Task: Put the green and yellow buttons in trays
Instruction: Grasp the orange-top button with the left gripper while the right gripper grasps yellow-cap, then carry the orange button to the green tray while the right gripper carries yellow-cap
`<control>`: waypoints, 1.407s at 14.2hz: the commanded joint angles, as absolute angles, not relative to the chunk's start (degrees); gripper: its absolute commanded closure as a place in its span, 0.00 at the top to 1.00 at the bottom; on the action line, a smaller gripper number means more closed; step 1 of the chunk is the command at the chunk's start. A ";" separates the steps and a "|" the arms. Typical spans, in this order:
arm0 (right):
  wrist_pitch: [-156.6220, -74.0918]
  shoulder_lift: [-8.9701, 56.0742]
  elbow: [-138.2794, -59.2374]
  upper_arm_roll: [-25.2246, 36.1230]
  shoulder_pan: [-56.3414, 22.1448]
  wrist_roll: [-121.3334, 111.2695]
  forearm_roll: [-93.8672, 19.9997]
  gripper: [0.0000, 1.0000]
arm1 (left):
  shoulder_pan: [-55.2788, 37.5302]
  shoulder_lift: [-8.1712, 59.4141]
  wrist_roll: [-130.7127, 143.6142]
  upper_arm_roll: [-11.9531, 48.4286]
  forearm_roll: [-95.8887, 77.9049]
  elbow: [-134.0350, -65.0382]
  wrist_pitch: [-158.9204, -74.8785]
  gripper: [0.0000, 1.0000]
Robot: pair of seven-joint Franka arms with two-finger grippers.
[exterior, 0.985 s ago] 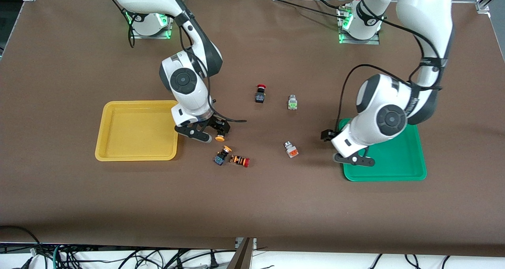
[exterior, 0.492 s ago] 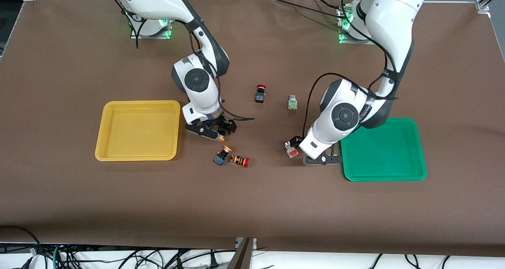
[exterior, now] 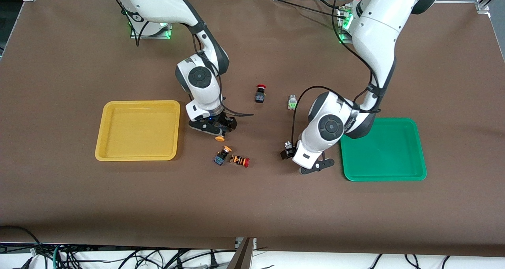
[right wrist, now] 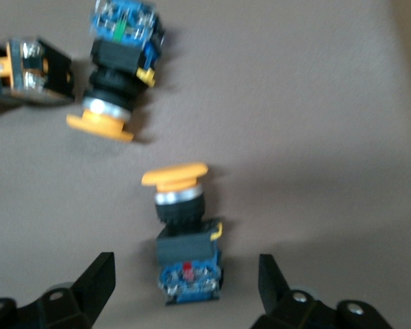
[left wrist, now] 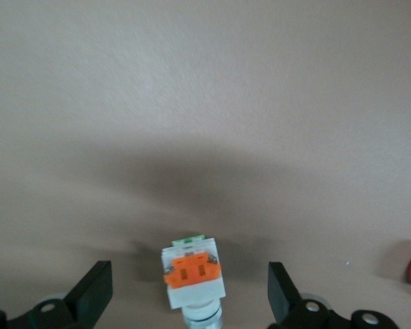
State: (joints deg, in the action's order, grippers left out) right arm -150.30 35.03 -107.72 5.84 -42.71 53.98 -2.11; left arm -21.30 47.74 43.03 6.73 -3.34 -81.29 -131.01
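Note:
My right gripper (exterior: 216, 129) is open and low over a black button with an orange-yellow cap (exterior: 219, 137); in the right wrist view that button (right wrist: 183, 236) lies between the open fingers of the gripper (right wrist: 186, 284). A second yellow-capped button (exterior: 221, 154) lies nearer the camera. My left gripper (exterior: 288, 152) is open over the white orange-faced button (left wrist: 192, 273), which lies between the fingers of the gripper (left wrist: 190, 296); the front view mostly hides it. The white green-faced button (exterior: 292, 102) lies farther back. The yellow tray (exterior: 134, 133) and the green tray (exterior: 384, 152) hold nothing.
An orange-striped switch with a red cap (exterior: 240, 161) lies just beside the second yellow-capped button. A black switch with a red cap (exterior: 260, 93) lies beside the green-faced button, toward the right arm's end.
My left gripper has moved from over the green tray's edge to over the orange-faced button. My right gripper has come down over the yellow-capped button.

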 commanded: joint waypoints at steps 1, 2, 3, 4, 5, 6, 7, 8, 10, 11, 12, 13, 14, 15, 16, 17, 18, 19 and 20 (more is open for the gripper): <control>-151.96 34.89 -108.90 6.59 -43.68 55.02 -0.88 0.88 | -22.50 50.70 44.03 5.98 -4.04 -79.10 -132.71 1.00; -151.96 35.07 -108.90 6.59 -43.77 55.02 -0.10 0.87 | -23.28 51.23 43.77 5.98 -3.96 -79.10 -133.15 1.00; -151.96 35.42 -108.90 6.59 -43.86 55.02 0.52 0.83 | -23.55 51.33 43.51 5.98 -3.78 -79.19 -133.15 1.00; -152.05 35.51 -108.90 6.59 -43.86 55.02 0.88 0.79 | -23.47 51.33 43.42 5.98 -3.61 -79.28 -133.15 1.00; -152.22 35.86 -108.90 6.59 -43.77 55.02 1.40 0.78 | -23.38 50.89 43.33 5.98 -3.69 -79.80 -132.81 0.76; -153.44 36.21 -108.90 6.59 -43.77 55.02 2.10 0.76 | -23.03 50.80 43.16 5.98 -3.60 -79.89 -132.37 0.46; -154.50 36.82 -108.90 6.59 -43.77 55.11 2.11 0.74 | -22.94 50.71 42.02 5.98 -3.60 -79.89 -132.36 0.21; -154.60 36.91 -108.90 6.59 -43.77 55.11 2.11 0.71 | -22.94 50.71 40.97 5.89 -3.60 -79.54 -132.28 0.04; -154.60 36.91 -108.98 6.59 -43.77 55.02 2.20 0.55 | -22.85 50.28 40.61 5.89 -3.60 -79.63 -132.01 0.00; -154.60 36.91 -108.98 6.68 -43.77 55.02 2.20 0.46 | -22.68 50.10 40.61 5.71 -3.60 -79.45 -130.62 0.00; -154.60 36.91 -108.90 6.68 -43.77 55.02 2.28 0.37 | -22.59 49.05 40.43 5.28 -3.52 -79.37 -128.34 0.00; -154.60 36.91 -108.90 6.68 -43.77 55.02 2.29 0.28 | -22.15 47.65 39.65 5.19 -3.52 -79.19 -126.15 0.00; -154.60 36.91 -108.90 6.68 -43.77 55.02 2.29 0.21 | -21.10 46.24 37.99 5.27 -3.52 -79.10 -123.77 0.00; -154.60 36.83 -108.90 6.68 -43.77 54.93 2.29 0.18 | -19.88 44.66 35.27 5.19 -3.52 -79.10 -120.88 0.00; -154.60 36.65 -108.81 6.68 -43.77 54.84 2.20 0.15 | -18.21 43.34 31.24 5.19 -3.52 -79.10 -118.24 0.00; -154.60 36.48 -108.63 6.68 -43.68 54.67 2.28 0.12 | -16.89 41.94 26.50 5.19 -3.52 -79.19 -115.43 0.00; -154.51 36.21 -108.46 6.77 -43.59 54.06 2.29 0.10 | -15.31 40.79 21.67 5.10 -3.43 -79.36 -112.36 0.00; -154.34 35.86 -108.37 7.46 -43.59 53.27 2.29 0.08 | -13.38 40.09 16.23 4.84 -2.12 -79.45 -109.54 0.00; -154.07 35.34 -108.28 7.99 -43.59 51.96 2.29 0.08 | -11.53 39.73 11.04 4.83 0.67 -79.80 -107.86 0.00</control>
State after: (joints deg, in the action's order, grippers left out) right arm -153.99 36.93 -107.91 6.56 -43.10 53.44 1.38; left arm -15.01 41.76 20.86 4.61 -2.26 -78.06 -111.46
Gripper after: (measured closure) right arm 0.577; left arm 0.586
